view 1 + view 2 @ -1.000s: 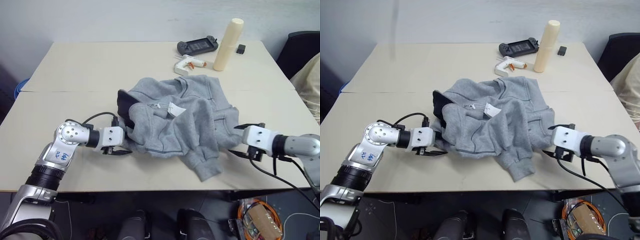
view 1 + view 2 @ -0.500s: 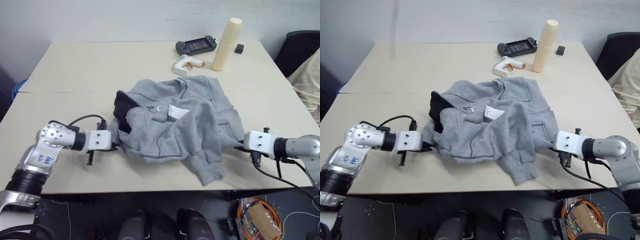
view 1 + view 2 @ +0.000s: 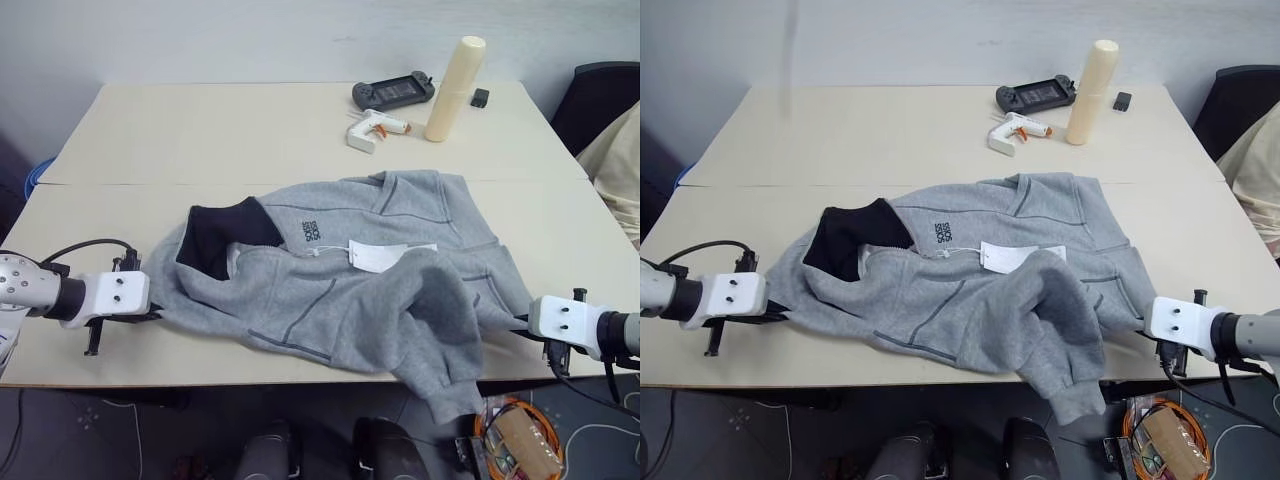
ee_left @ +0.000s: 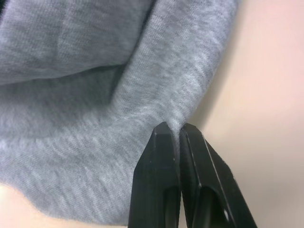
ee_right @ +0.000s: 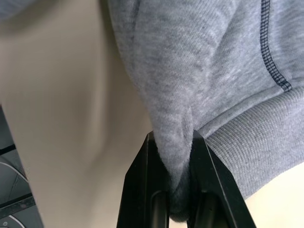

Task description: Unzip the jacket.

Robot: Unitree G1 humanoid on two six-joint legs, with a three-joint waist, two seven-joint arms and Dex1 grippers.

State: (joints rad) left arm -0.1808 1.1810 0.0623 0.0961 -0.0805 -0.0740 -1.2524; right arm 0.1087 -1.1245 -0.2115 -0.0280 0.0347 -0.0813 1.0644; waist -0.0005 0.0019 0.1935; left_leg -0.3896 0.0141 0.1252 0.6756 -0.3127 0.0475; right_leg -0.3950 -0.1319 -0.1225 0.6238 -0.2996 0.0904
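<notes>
Light grey fleece jacket (image 3: pixel 340 270) spread across the table (image 3: pixel 200 130), stretched between the two grippers, zip closed, navy collar lining showing, white hang tag (image 3: pixel 378 256) mid-chest. Small dark chest logo, unreadable. Left gripper (image 4: pixel 176 133) pinching one edge; right gripper (image 5: pixel 172 142) clamping a bunched fold by the ribbed hem.

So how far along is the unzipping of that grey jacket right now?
Done: the light grey fleece jacket lies spread across the beige table. In hand: the left gripper and right gripper each pinch a fabric edge at opposite ends. Left: the front still looks closed below the navy collar lining; no gripper is at the zipper.
</notes>
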